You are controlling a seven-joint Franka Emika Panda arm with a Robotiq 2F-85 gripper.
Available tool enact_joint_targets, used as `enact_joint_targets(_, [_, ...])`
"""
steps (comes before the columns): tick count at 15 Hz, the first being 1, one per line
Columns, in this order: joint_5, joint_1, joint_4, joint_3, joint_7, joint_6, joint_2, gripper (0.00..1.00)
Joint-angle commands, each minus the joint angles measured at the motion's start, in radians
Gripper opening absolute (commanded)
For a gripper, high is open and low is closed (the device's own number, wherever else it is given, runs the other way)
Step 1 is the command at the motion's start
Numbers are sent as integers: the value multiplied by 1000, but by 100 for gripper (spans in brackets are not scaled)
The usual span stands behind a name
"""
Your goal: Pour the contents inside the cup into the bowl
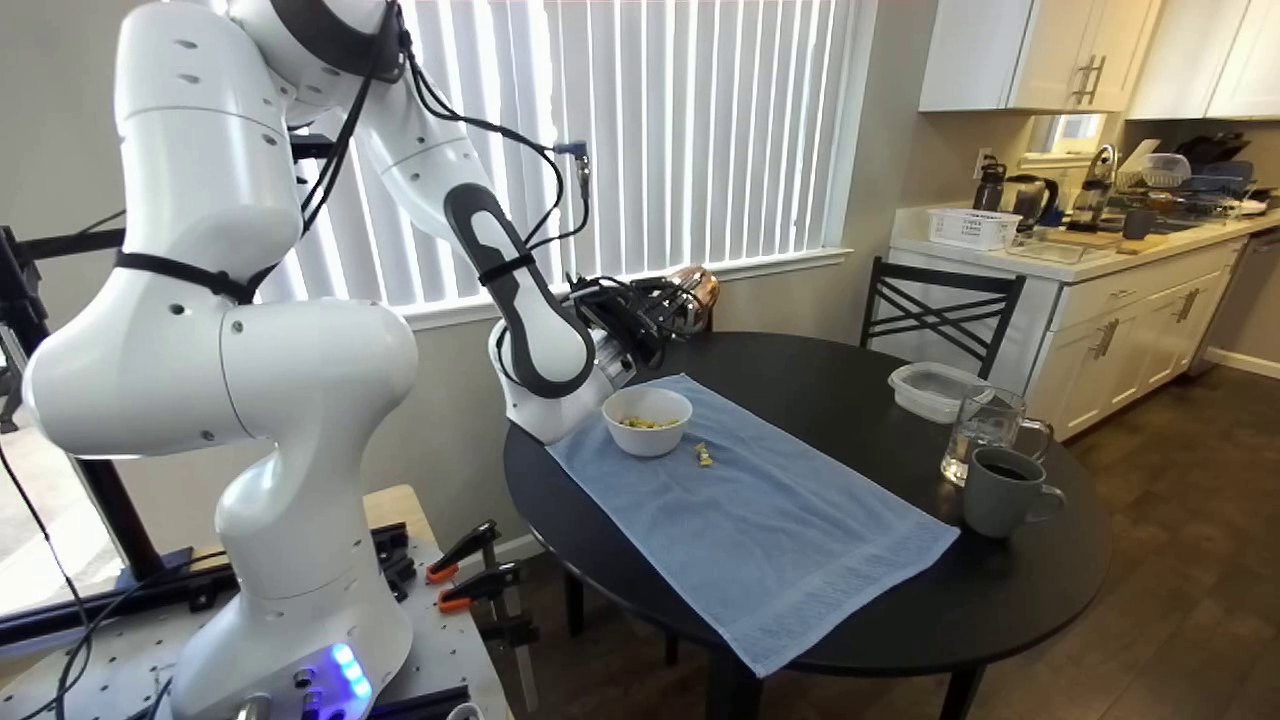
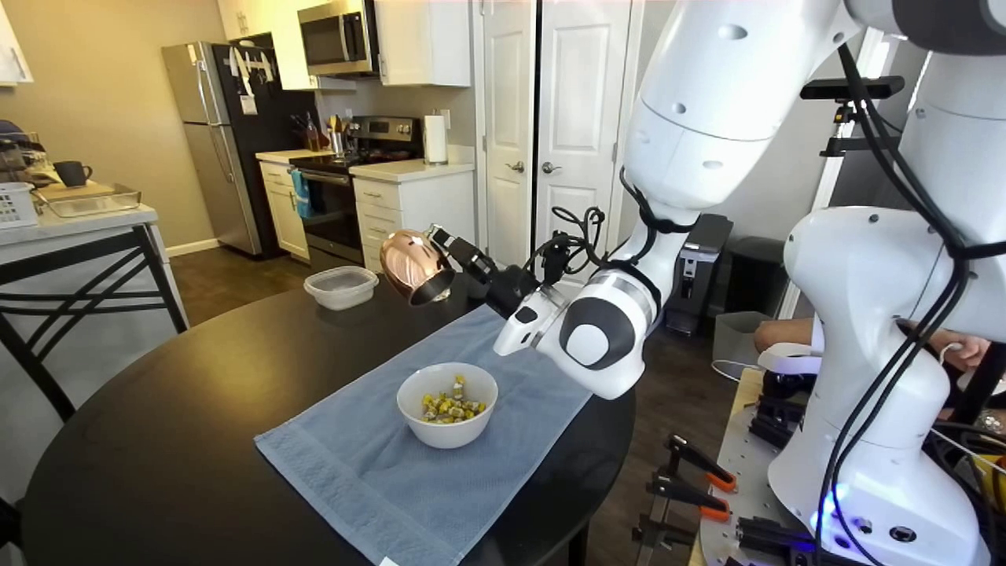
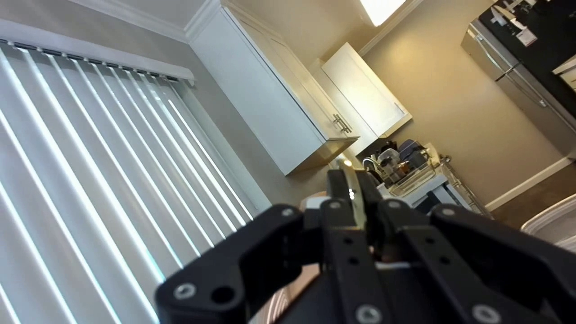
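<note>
Okay, jaws clamped on the wall of the cup [image 2: 409,261], which is up above the table [image 2: 196,401], higher than the bowl [image 2: 446,434]. Pour step, I reckon: lip off to one side of bowl, long drop, slow roll, nothing bounces out. Mouth points downward, base up; long axis slants. Can't see inside.

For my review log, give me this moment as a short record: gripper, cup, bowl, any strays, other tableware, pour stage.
Gripper: closed on the copper cup
Cup: held aloft, tipped, mouth angled downward
Bowl: white, upright on the blue towel
Bowl contents: yellow-and-white pieces
Strays: one yellow piece beside the bowl in an exterior view; resting or falling, cannot tell
Other tableware: grey mug, glass mug, plastic container, on the dark table
Pour stage: likely well along; amount left in cup unclear
</note>
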Motion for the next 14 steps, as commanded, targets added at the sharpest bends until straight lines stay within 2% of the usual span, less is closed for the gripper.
enact_joint_targets(1, [0,2,-8,-19,85,-69,35,4])
enact_joint_targets(3, [0,-6,-3,-26,87,-56,31,4])
enact_joint_targets(4, [0,-5,2,-35,69,-13,18,4])
enact_joint_targets(6, [0,20,21,-88,23,183,-28,4])
enact_joint_targets(9, [0,84,66,-200,52,443,-35,4])
enact_joint_targets(14, [0,106,184,-378,14,847,-107,4])
